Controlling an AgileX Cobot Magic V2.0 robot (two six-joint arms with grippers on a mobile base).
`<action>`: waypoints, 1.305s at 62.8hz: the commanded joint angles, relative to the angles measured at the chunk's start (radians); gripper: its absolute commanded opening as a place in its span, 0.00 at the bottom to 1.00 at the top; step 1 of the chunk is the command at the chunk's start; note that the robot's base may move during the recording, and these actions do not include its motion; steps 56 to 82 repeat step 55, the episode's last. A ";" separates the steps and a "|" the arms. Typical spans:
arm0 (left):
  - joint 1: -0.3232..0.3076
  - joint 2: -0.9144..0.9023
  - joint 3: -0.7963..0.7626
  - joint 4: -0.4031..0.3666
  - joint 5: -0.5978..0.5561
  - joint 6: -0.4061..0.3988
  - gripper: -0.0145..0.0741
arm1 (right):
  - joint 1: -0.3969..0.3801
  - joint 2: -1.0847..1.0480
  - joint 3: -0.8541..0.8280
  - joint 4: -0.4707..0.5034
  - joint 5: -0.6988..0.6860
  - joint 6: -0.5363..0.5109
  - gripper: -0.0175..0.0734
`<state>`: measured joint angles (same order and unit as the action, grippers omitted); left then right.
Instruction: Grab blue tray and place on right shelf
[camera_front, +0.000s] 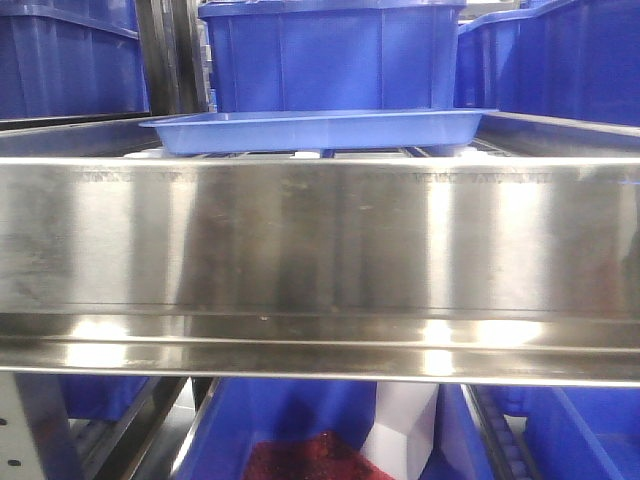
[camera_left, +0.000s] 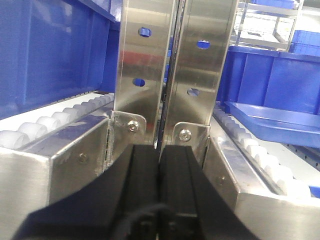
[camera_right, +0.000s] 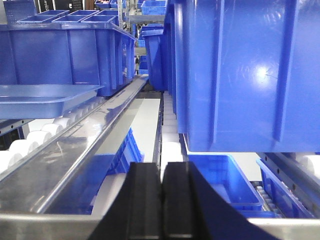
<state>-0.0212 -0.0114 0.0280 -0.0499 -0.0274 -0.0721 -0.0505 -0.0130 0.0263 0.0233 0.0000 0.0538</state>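
Blue tray (camera_front: 318, 130) sits on the steel rack's rollers (camera_left: 47, 125) behind the front rail (camera_front: 320, 235), ahead of a deep bin (camera_front: 330, 55). It looks light, thin and glossy, probably slippery; pinch its flared rim. Both the left gripper (camera_left: 159, 187) and right gripper (camera_right: 162, 200) are closed, empty.

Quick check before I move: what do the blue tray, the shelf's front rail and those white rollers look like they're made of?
Blue tray: looks like glossy light-blue moulded plastic, with rounded corners and a thin flared rim.
Front rail: brushed stainless steel by the look, with fine grain and mirror-like glare bands.
White rollers: probably smooth plastic; matte white, no metallic shine, though too blurred to be sure.
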 joint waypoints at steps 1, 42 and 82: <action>0.000 -0.013 0.031 -0.006 -0.091 0.005 0.11 | -0.006 -0.018 -0.021 0.000 -0.080 -0.011 0.25; 0.000 -0.013 0.031 -0.006 -0.091 0.005 0.11 | -0.006 -0.018 -0.021 0.000 -0.080 -0.011 0.25; 0.000 -0.013 0.031 -0.006 -0.091 0.005 0.11 | -0.006 -0.018 -0.021 0.000 -0.079 -0.011 0.25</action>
